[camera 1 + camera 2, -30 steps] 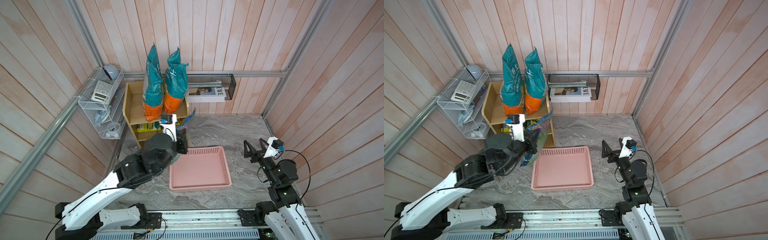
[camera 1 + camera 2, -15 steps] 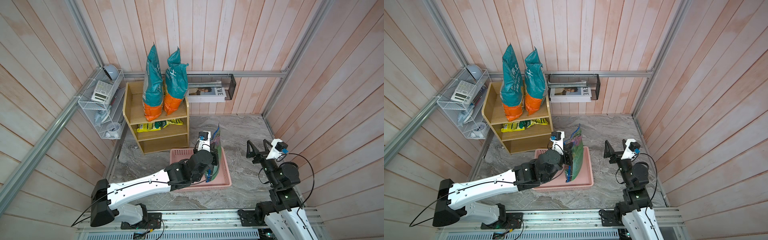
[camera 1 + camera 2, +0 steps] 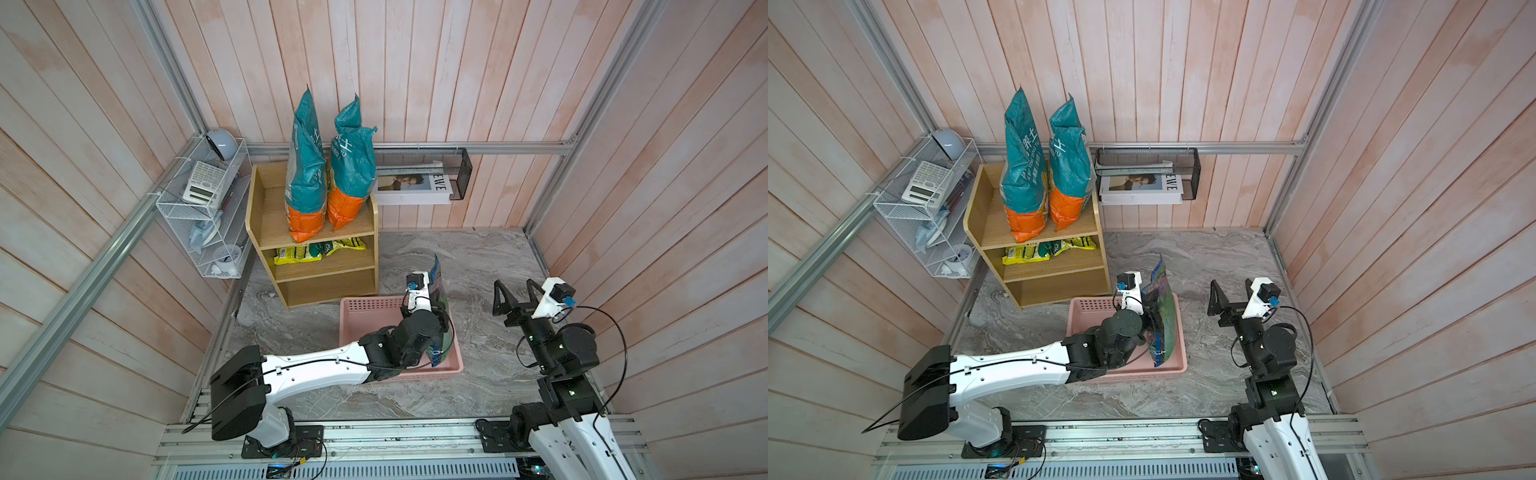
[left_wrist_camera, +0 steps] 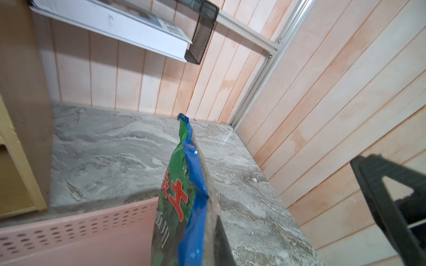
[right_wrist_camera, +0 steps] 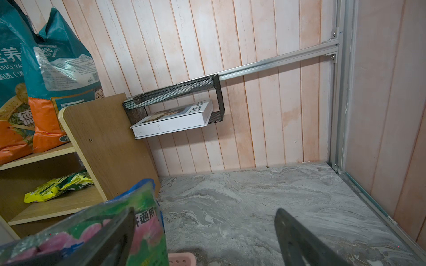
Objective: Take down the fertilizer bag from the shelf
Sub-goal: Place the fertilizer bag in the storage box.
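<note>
In both top views the green-and-blue glossy film fertilizer bag [image 3: 439, 286] is off the light-wood three-tier shelf [image 3: 316, 272]. It stands on edge over the right side of the pink perforated plastic basket [image 3: 361, 301] in front of the shelf. The left arm stretches low and forward, and the left gripper [image 3: 435, 322] is pinched tight on the bag's sealed edge. The right gripper [image 3: 1233, 305] hovers spread wide and empty, apart from the basket. The left wrist view shows the bag [image 4: 184, 195] creased along its rim; it is probably light, floppy and slick, so the flat sealed margin looks the safest hold. In the right wrist view the bag [image 5: 143, 198] leans in front of the shelf [image 5: 103, 138].
</note>
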`<act>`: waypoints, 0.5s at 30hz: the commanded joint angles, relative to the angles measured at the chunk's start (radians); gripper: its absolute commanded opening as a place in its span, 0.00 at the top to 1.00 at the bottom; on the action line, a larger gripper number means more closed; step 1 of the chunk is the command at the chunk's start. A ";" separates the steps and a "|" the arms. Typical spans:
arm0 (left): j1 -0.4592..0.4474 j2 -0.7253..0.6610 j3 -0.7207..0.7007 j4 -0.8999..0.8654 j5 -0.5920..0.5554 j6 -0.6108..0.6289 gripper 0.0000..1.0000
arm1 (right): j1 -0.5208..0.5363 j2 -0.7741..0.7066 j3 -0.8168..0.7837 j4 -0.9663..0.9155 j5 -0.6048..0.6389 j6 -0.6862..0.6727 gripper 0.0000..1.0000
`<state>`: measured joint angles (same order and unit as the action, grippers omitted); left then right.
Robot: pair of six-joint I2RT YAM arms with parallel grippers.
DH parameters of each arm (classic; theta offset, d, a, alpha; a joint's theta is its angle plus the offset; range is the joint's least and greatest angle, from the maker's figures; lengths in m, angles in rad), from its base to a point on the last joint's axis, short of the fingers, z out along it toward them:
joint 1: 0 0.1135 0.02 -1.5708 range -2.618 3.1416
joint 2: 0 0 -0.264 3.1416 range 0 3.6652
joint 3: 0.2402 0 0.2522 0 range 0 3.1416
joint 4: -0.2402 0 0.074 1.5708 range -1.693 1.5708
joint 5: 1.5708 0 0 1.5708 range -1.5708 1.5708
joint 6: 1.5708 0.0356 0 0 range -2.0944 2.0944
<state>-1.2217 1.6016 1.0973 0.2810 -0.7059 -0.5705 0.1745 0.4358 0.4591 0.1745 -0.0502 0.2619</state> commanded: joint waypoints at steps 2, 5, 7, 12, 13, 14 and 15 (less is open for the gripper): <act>-0.004 0.066 0.033 0.258 -0.026 -0.037 1.00 | 0.002 -0.002 -0.010 -0.001 0.003 0.010 0.02; -0.014 0.139 0.054 0.292 -0.026 -0.038 1.00 | 0.002 -0.001 -0.011 -0.001 0.003 0.010 0.02; -0.030 0.172 0.054 0.325 -0.054 -0.032 1.00 | 0.001 -0.001 -0.013 0.000 0.001 0.010 0.02; -0.116 0.227 0.026 0.492 -0.177 0.075 1.00 | 0.003 -0.002 -0.016 0.006 0.002 0.014 0.02; -0.143 0.240 0.022 0.540 -0.206 0.112 1.00 | 0.002 -0.002 -0.016 0.006 0.003 0.015 0.02; -0.166 0.250 0.020 0.579 -0.224 0.147 1.00 | 0.002 -0.002 -0.016 0.006 0.003 0.016 0.02; -0.192 0.263 0.019 0.624 -0.242 0.186 1.00 | 0.002 -0.002 -0.016 0.006 0.004 0.016 0.02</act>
<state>-1.3590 1.8500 1.1149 0.6788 -0.8543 -0.5037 0.1745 0.4366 0.4568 0.1749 -0.0502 0.2626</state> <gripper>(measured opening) 0.045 0.981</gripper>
